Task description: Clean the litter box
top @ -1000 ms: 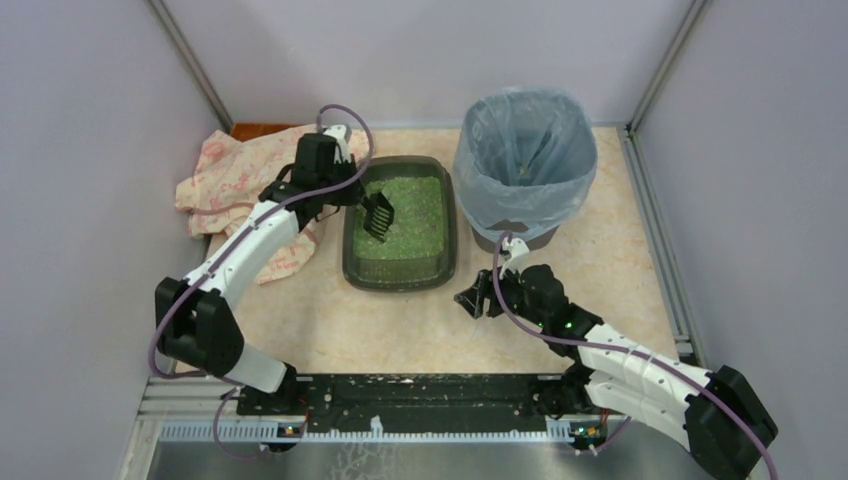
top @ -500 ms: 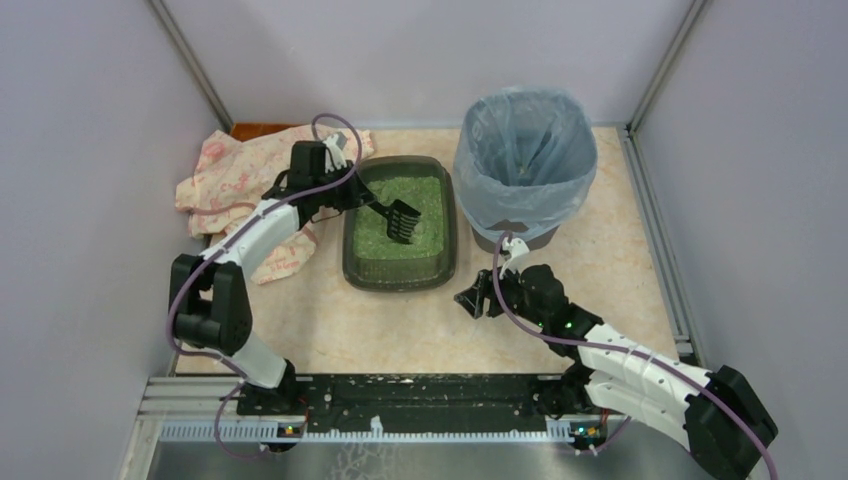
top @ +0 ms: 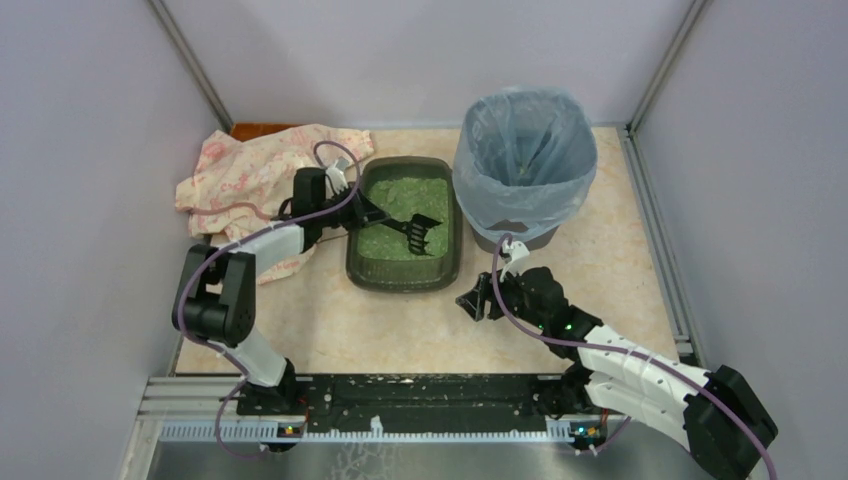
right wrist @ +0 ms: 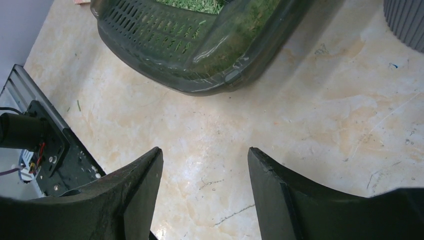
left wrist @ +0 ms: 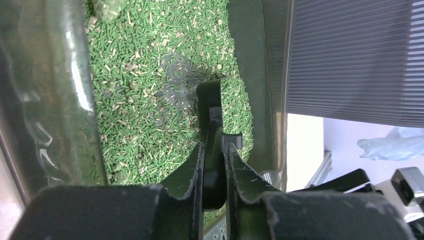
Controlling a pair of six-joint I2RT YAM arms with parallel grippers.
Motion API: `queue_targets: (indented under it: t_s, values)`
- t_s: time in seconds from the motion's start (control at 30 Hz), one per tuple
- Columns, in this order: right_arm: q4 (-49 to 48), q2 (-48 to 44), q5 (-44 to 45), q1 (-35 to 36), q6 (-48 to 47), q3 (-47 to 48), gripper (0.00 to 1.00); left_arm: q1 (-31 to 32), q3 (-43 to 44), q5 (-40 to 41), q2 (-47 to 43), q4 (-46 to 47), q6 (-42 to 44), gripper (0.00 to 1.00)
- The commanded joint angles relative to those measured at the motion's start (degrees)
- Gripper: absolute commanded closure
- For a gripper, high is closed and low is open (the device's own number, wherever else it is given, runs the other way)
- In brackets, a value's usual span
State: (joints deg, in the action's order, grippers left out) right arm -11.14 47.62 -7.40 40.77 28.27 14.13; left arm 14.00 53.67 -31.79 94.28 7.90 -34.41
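The litter box (top: 453,215), a shallow dark grey-green tray of green granular litter, sits mid-table; its rim also shows in the left wrist view (left wrist: 55,90) and the right wrist view (right wrist: 220,75). My left gripper (top: 352,213) is shut on the handle of a black slotted scoop (top: 418,234), whose head rests low in the litter toward the tray's right side. In the left wrist view the gripper (left wrist: 214,150) clamps the scoop handle (left wrist: 211,107) over the litter. My right gripper (top: 476,298) is open and empty over bare table near the tray's near right corner; it also shows in the right wrist view (right wrist: 205,156).
A round bin (top: 524,160) lined with a blue-grey plastic bag stands right of the tray, its ribbed wall close in the left wrist view (left wrist: 355,60). A pink patterned cloth (top: 240,175) lies at the back left. Enclosure walls surround the table.
My left gripper has drawn back and dropped lower, swinging the scoop from the tray's left side across to its right. The right arm has barely moved.
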Motion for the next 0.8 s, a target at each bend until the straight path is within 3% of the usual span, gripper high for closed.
queue_targets:
  t_s: [0.0,0.43,0.77]
  values:
    - [-2.72,-0.65,0.32,0.10,-0.46,0.59,0.36,0.46,-6.01,-7.76,3.94,1.30,-3.27,1.00]
    - [-2.70,-0.38,0.43,0.10,-0.40,0.67,0.36,-10.18,-12.61,-13.11,-3.25,9.14,-10.13,1.00]
    - [-2.97,-0.02,0.10,0.10,-0.38,0.90,0.36,-15.90,-20.91,-12.96,-10.02,25.70,-25.86,1.00]
